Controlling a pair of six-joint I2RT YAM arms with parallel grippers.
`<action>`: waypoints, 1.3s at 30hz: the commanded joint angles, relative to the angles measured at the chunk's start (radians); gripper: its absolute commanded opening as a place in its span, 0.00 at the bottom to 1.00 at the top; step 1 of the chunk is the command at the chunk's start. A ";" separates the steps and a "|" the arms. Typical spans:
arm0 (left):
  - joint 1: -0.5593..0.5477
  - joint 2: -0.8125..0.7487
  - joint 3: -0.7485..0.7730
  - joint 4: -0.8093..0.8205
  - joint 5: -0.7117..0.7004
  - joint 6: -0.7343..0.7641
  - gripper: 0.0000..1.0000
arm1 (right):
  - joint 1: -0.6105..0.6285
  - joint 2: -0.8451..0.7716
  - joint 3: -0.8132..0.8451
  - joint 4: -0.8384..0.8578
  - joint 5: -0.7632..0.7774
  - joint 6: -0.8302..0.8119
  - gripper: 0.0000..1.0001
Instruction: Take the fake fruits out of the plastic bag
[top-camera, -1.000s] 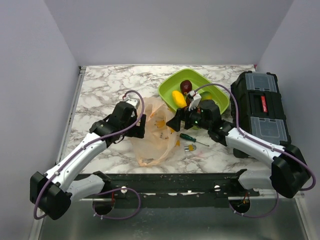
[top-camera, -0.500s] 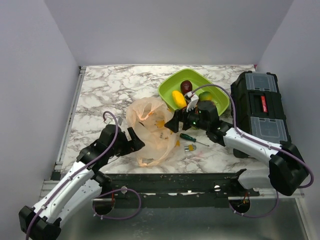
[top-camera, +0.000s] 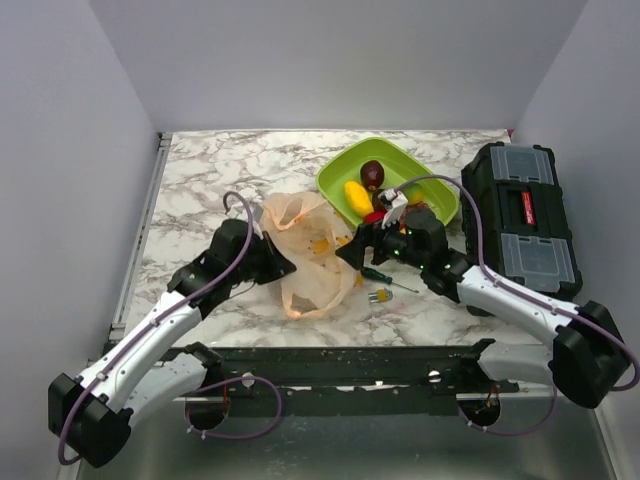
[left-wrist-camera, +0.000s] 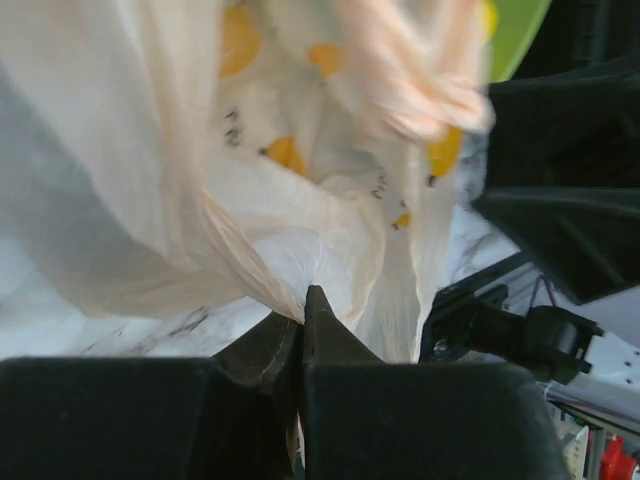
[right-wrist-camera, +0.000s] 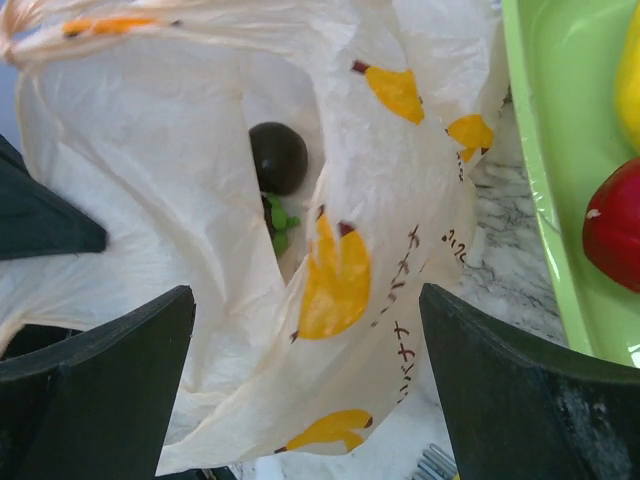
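Top external, from the left: left gripper (top-camera: 272, 262) clamped tight on a fold of the plastic bag (top-camera: 312, 268), between both arms. Inside it, 1 dark fruit (right-wrist-camera: 278, 157). Right gripper (top-camera: 352, 250) spread wide at its mouth, holding nothing. Further right, yellow fruit (top-camera: 355, 196) and plum (top-camera: 372, 173) in green tray (top-camera: 330, 180).

Crumpled translucent plastic bag (top-camera: 310, 265) lies open, dark fruit (right-wrist-camera: 278, 157) inside.

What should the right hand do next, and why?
Probably ease the right hand forward into the plastic bag toward the dark fruit: its jaws stand open facing the bag's mouth, and the left hand is pinched shut on the bag's edge.
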 joint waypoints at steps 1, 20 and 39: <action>0.004 0.076 0.245 0.046 0.073 0.145 0.00 | 0.008 -0.079 -0.010 -0.034 0.099 -0.013 0.95; 0.005 -0.099 0.049 -0.160 0.131 0.170 0.00 | 0.128 -0.094 0.093 -0.066 0.059 -0.078 0.92; 0.005 -0.102 -0.012 -0.318 0.126 0.141 0.00 | 0.367 0.426 0.286 0.036 0.255 -0.009 0.52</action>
